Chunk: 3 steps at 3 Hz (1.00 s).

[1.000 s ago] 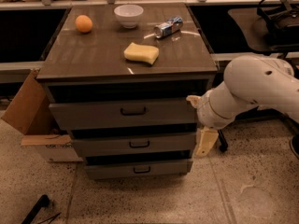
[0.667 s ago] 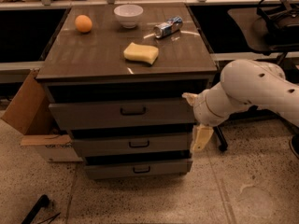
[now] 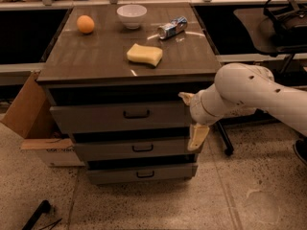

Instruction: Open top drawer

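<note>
The top drawer (image 3: 96,118) is the tallest of three grey drawers under the dark cabinet top, with a small black bar handle (image 3: 136,114) at its centre. Its front sits about flush with the cabinet. My gripper (image 3: 191,118), on the white arm (image 3: 249,92), is at the drawer front's right end, well right of the handle. Its cream fingers are spread, one (image 3: 185,97) up at the drawer's upper right corner and one (image 3: 197,137) hanging by the middle drawer. It holds nothing.
Two shallower drawers (image 3: 136,148) lie below. On the cabinet top (image 3: 96,56) are an orange (image 3: 85,24), a white bowl (image 3: 131,15), a tipped can (image 3: 172,28) and a yellow sponge (image 3: 144,54). A cardboard box (image 3: 33,123) stands at the left and an office chair (image 3: 283,28) at the right.
My arm and gripper have moved left, closer to the right end of the drawer fronts. The drawers have not moved.
</note>
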{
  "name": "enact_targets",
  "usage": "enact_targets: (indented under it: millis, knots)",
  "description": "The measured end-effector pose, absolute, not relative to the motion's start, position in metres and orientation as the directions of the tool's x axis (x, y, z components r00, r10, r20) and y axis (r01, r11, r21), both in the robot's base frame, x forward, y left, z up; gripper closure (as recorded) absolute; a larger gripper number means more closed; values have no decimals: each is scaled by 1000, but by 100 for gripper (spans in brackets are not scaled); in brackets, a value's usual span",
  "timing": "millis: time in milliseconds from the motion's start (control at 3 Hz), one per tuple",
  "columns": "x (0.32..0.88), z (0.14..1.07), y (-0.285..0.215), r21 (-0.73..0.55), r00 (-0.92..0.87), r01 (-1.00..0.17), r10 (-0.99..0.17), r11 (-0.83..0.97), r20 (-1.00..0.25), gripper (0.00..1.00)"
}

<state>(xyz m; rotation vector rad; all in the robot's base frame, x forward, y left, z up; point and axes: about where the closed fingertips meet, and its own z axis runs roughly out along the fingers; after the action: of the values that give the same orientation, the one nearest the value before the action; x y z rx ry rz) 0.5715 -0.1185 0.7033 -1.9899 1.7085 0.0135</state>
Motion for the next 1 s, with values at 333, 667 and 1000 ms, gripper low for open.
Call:
enact_targets:
  millis: [333,667,1000]
  knots:
    - [587,689,-111,-364,217,-927,-923,-92,-317,0]
    - [606,672,-103,-355,215,-929,-935,-106,-283,0]
    - [617,662,-102,-347,201,-932,-946,-105,-254,0]
